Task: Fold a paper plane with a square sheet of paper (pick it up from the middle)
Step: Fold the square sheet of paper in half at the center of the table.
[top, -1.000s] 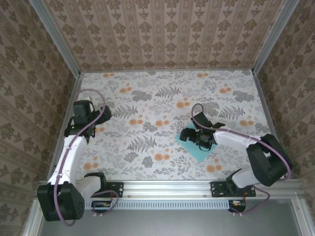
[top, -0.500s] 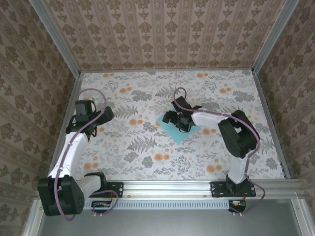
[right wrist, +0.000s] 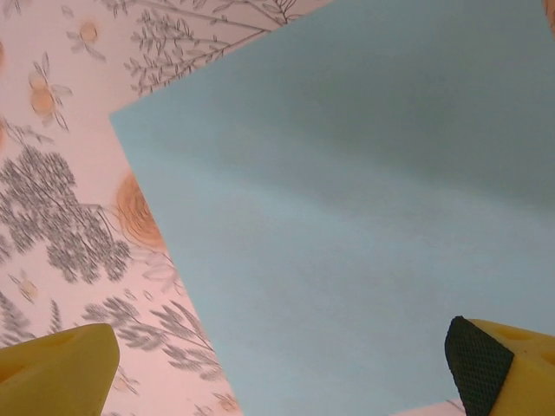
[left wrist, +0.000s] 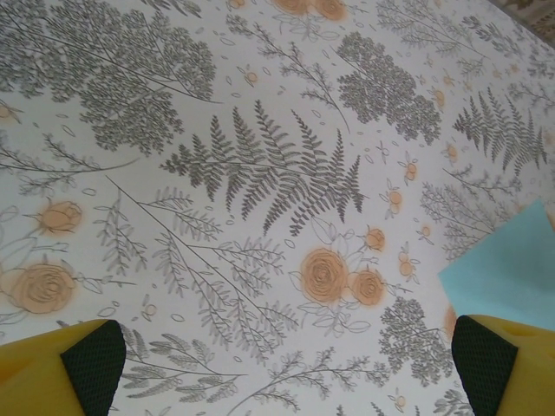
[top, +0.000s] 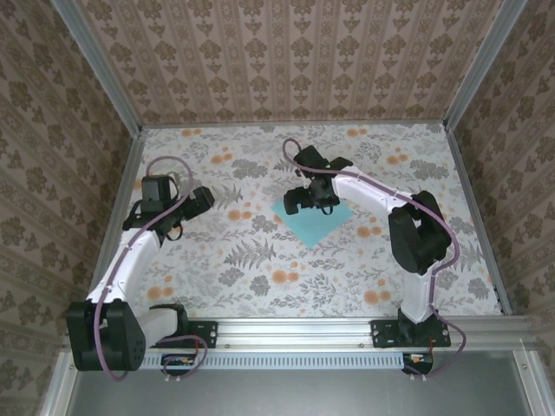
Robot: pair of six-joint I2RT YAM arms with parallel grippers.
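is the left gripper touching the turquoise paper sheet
Apart. In the top external view the left gripper sits well to the left of the square sheet of paper, with bare floral tabletop between them.

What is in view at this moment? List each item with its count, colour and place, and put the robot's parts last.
square sheet of paper: one, light turquoise, flat on the tabletop right of centre, below the right gripper.
tabletop: one, white with grey ferns and orange flowers, under everything.
walls: three, brown-and-beige wallpaper pattern, at the back and both sides.
rail: one, silver metal, along the near edge, carrying the arm bases.
left arm: one, white and black, on the left side.
right arm: one, white and black, reaching in from the right.
left gripper: one, black with yellow fingers, open over bare tabletop.
right gripper: one, same colours, open over the paper.
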